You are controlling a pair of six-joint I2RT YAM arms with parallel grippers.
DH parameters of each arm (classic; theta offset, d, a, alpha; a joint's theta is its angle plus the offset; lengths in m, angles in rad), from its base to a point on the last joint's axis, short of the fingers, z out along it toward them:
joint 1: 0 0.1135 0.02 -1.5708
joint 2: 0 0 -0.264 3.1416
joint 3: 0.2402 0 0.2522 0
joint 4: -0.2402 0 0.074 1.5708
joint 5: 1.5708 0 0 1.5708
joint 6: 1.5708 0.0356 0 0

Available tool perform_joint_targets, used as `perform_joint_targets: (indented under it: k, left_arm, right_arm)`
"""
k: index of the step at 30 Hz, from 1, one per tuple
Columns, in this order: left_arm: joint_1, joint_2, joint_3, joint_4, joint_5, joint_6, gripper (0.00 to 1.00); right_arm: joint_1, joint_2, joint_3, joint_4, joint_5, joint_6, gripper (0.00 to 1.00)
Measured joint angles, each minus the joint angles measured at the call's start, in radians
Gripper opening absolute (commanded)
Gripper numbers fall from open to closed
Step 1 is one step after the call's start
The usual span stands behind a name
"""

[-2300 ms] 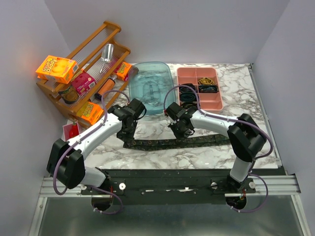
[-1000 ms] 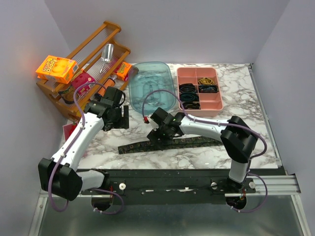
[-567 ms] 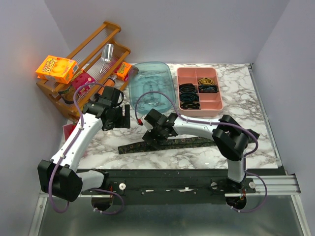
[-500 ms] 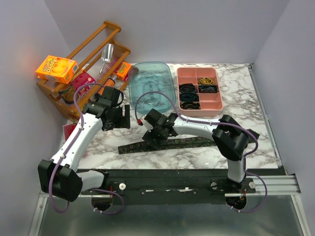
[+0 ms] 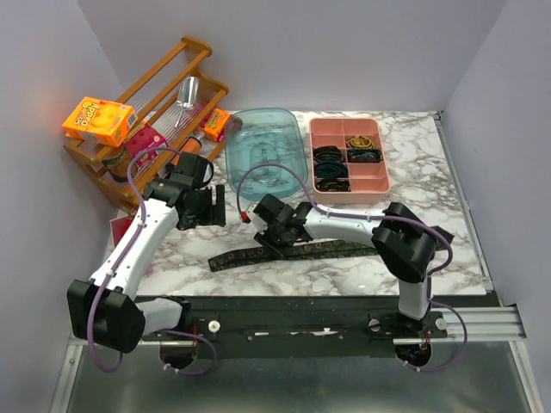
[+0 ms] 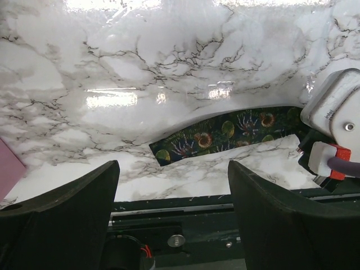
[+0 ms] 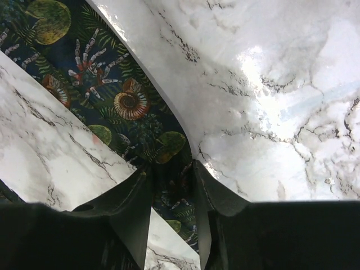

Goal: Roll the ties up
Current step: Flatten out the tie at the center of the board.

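One tie (image 5: 336, 249) lies stretched along the near part of the marble tabletop (image 5: 430, 172), running left to right in front of both arm bases. Its blunt left end rests flat near the left arm. The fabric is dark, printed with shells and leaves.

The right pincer (image 5: 269, 245) is down on the tie a little in from that left end. In the wrist view its fingers (image 7: 135, 208) stand narrow, with a fold of the tie (image 7: 129, 104) pinched between them.

The left pincer (image 5: 213, 206) hangs apart from the tie, farther back on the tabletop. Its fingers (image 6: 67, 208) are spread wide, with nothing between them.

Behind the arms sit a blue tub (image 5: 293, 146) and a pink tray (image 5: 385, 163) – dark coils fill several of the tray's compartments.
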State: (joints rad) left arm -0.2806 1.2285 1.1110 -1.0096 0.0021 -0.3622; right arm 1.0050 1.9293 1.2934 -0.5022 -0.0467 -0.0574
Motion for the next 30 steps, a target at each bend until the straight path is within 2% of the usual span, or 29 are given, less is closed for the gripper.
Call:
perform_joint_targets:
  k: [5, 7, 10, 11, 12, 23, 26, 29, 30]
  left_arm:
    - [0.007, -0.002, -0.013, -0.001, -0.001, 0.000, 0.87]
    - [0.009, -0.002, -0.014, -0.001, -0.002, 0.000, 0.87]
    - [0.013, -0.002, -0.014, -0.001, -0.002, 0.000, 0.87]
    - [0.013, -0.002, -0.014, -0.001, -0.003, 0.000, 0.87]
    - [0.013, -0.003, -0.015, -0.001, -0.003, 0.000, 0.87]
    - [0.022, -0.046, -0.094, 0.008, 0.018, -0.017, 0.84]
    - [0.026, -0.071, -0.140, 0.027, 0.050, -0.036, 0.78]
    - [0.026, -0.107, -0.208, 0.046, 0.097, -0.068, 0.57]
    - [0.026, -0.117, -0.225, 0.050, 0.109, -0.076, 0.42]
  right_arm:
    - [0.002, -0.024, -0.030, 0.014, 0.001, 0.001, 0.43]
    - [0.003, -0.038, -0.043, 0.014, 0.001, 0.001, 0.48]
    - [0.004, -0.060, -0.053, 0.013, 0.000, 0.004, 0.67]
    - [0.004, -0.069, -0.057, 0.013, 0.000, 0.008, 0.68]
    - [0.004, -0.078, -0.060, 0.013, 0.001, 0.006, 0.73]
    - [0.012, -0.168, -0.078, 0.014, -0.026, 0.008, 0.75]
    - [0.029, -0.161, -0.078, 0.015, -0.027, 0.007, 0.80]
    - [0.043, -0.135, -0.072, 0.016, -0.023, 0.004, 0.82]
    - [0.046, -0.123, -0.069, 0.016, -0.018, 0.003, 0.84]
